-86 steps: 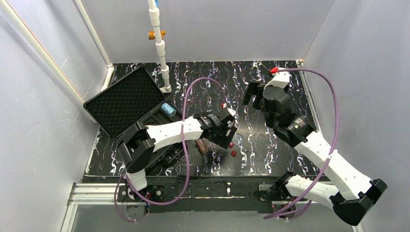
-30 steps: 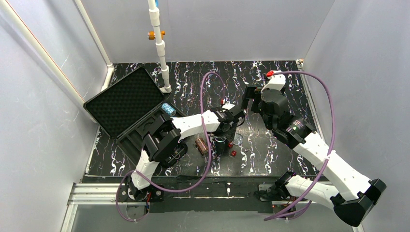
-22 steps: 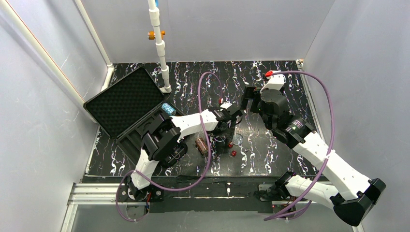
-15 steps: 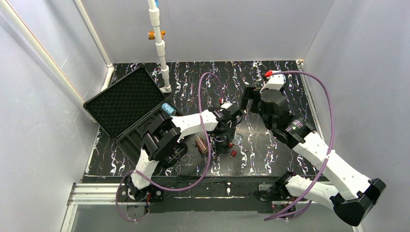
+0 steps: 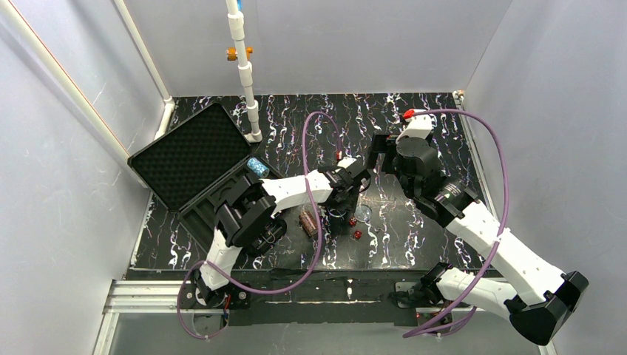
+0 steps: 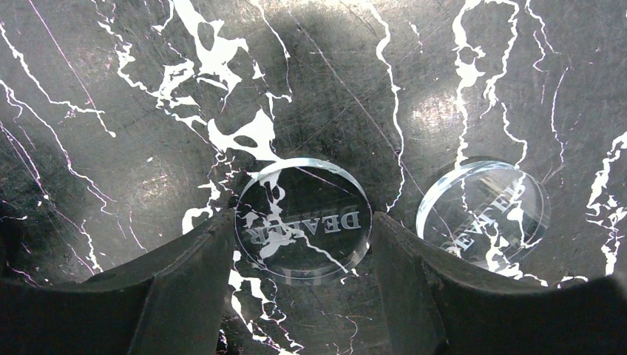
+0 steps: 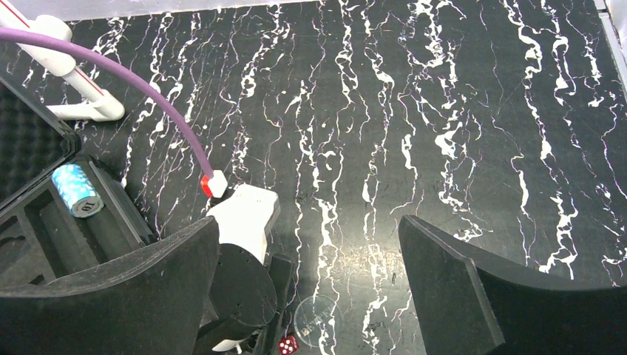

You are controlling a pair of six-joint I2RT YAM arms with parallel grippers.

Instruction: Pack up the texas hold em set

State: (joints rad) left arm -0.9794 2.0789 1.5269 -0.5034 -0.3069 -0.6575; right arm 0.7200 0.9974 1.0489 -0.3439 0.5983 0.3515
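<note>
The black case (image 5: 194, 157) lies open at the left, with a blue-white chip stack (image 5: 257, 167) in its tray, also seen from the right wrist (image 7: 77, 189). A brown chip stack (image 5: 307, 221) and two red dice (image 5: 353, 221) lie on the table. My left gripper (image 6: 302, 229) points down at a slant, its fingers (image 6: 200, 259) touching both edges of a clear "DEALER" disc (image 6: 303, 220) that lies flat on the table. A second clear disc (image 6: 484, 211) lies just to its right. My right gripper (image 7: 309, 222) hangs open and empty above the table, beyond the left wrist (image 7: 244, 214).
A white pipe stand (image 5: 245, 70) rises behind the case. Purple cables (image 5: 318, 126) loop over both arms. Grey walls close in the black marbled table (image 5: 429, 214) on three sides. One die (image 7: 287, 345) sits beside the disc (image 7: 316, 320) below the right gripper.
The left jaws have narrowed onto the clear disc. Before that, the left arm came down over the discs. The right arm has barely moved.
</note>
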